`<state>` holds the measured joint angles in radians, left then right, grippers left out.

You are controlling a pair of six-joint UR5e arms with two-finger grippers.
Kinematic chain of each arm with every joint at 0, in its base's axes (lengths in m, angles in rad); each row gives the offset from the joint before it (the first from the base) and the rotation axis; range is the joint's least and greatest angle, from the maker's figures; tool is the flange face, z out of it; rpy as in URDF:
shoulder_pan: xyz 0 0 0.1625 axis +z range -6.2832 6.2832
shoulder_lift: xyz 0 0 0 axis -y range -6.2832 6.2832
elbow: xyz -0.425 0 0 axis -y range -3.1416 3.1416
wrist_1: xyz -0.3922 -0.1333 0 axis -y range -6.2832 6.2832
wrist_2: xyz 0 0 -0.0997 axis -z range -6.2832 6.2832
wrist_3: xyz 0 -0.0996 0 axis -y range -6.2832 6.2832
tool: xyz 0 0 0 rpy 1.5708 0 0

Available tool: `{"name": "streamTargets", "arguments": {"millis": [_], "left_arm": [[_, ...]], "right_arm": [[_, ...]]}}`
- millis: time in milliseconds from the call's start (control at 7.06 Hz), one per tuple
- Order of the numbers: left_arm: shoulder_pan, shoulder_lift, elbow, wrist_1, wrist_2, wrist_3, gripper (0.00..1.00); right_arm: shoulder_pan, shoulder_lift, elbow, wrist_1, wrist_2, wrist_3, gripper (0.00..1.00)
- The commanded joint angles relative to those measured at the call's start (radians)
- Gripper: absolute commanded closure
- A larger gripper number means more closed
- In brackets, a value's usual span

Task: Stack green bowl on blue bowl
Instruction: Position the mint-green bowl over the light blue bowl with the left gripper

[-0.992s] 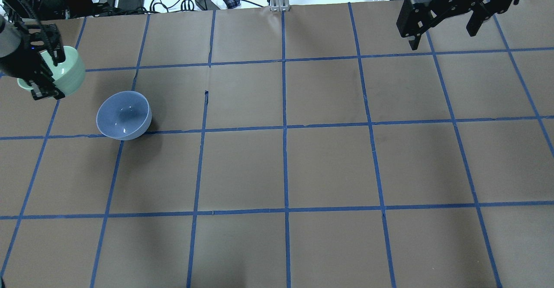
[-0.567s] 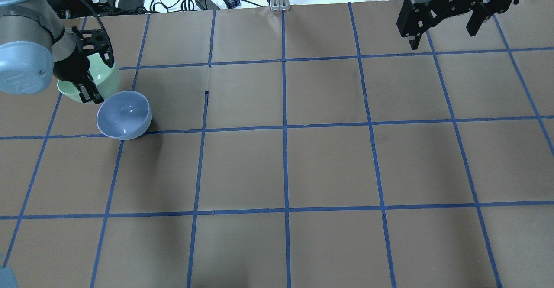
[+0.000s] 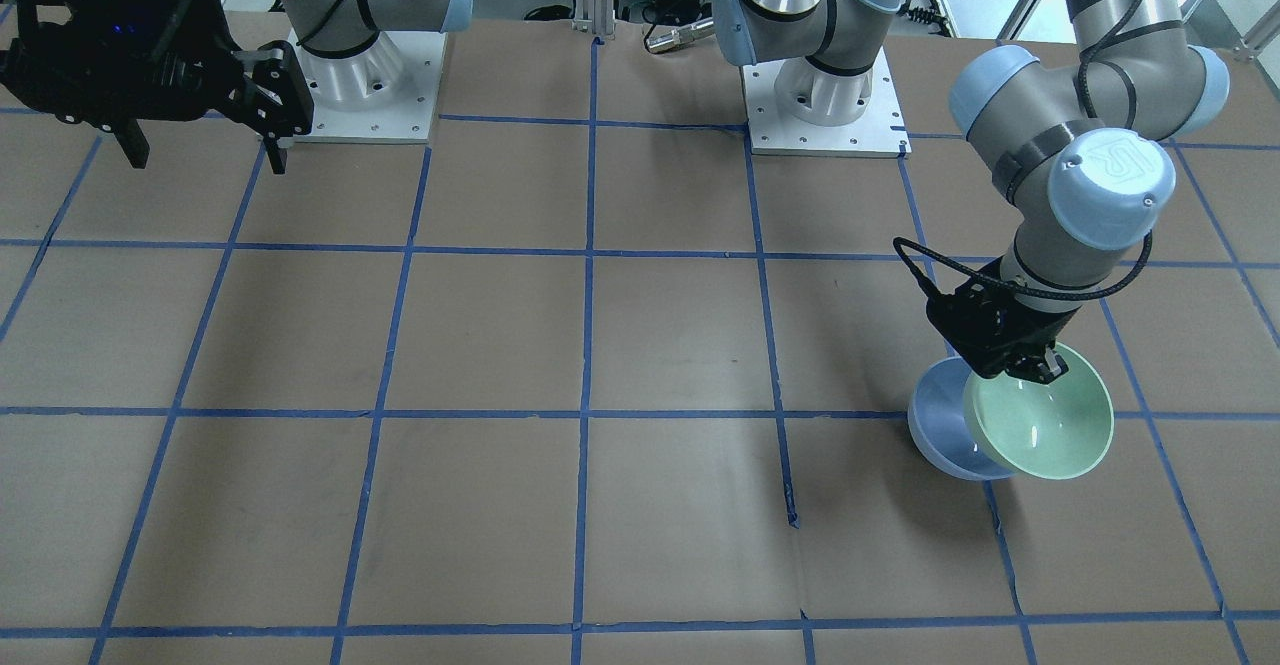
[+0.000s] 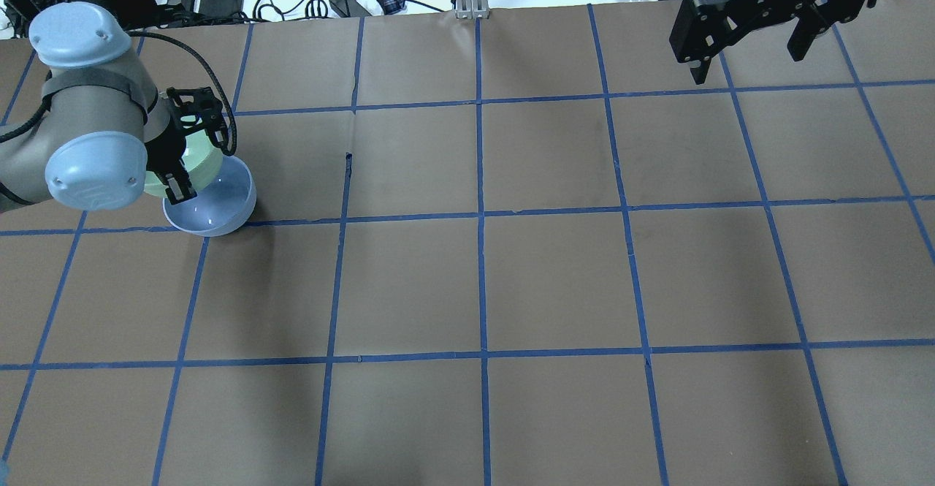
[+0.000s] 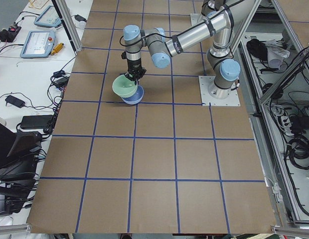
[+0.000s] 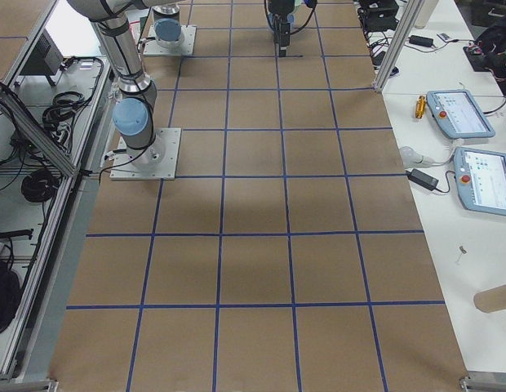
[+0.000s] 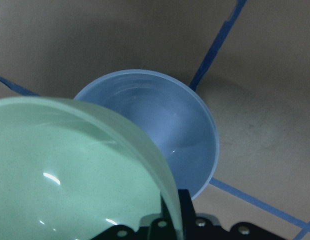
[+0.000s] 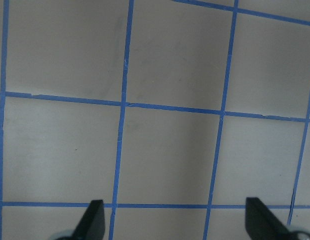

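Placing step: the left fingers (image 4: 177, 188) pinch the tilted green bowl (image 4: 201, 161) by its rim, seen from overhead above the 10 o'clock edge of the blue bowl (image 4: 219, 204). Next: centre, level, lower, release. The right fingers (image 4: 694, 25) are spread and empty.

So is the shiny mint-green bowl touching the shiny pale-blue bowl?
Cannot tell. In the left wrist view the green bowl overlaps the blue bowl, hiding any gap.

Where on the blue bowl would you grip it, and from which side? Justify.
Pinch the thin rim of the blue bowl from above, fingers astride the wall: it sits upright, mouth open. Take the arc toward the middle of the table; the green bowl hangs over the other side.
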<state>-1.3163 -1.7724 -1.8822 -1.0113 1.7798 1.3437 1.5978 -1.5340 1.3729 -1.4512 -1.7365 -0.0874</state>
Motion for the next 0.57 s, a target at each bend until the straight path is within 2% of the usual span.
{"name": "streamTargets", "arguments": {"millis": [0, 425], "left_arm": [[-0.011, 0.005, -0.043, 0.017, 0.004, -0.007, 1.00], [-0.029, 0.005, -0.061, 0.017, 0.006, -0.011, 1.00]], "right_arm": [[0.001, 0.000, 0.000, 0.000, 0.000, 0.000, 0.00], [0.001, 0.000, 0.000, 0.000, 0.000, 0.000, 0.00]]}}
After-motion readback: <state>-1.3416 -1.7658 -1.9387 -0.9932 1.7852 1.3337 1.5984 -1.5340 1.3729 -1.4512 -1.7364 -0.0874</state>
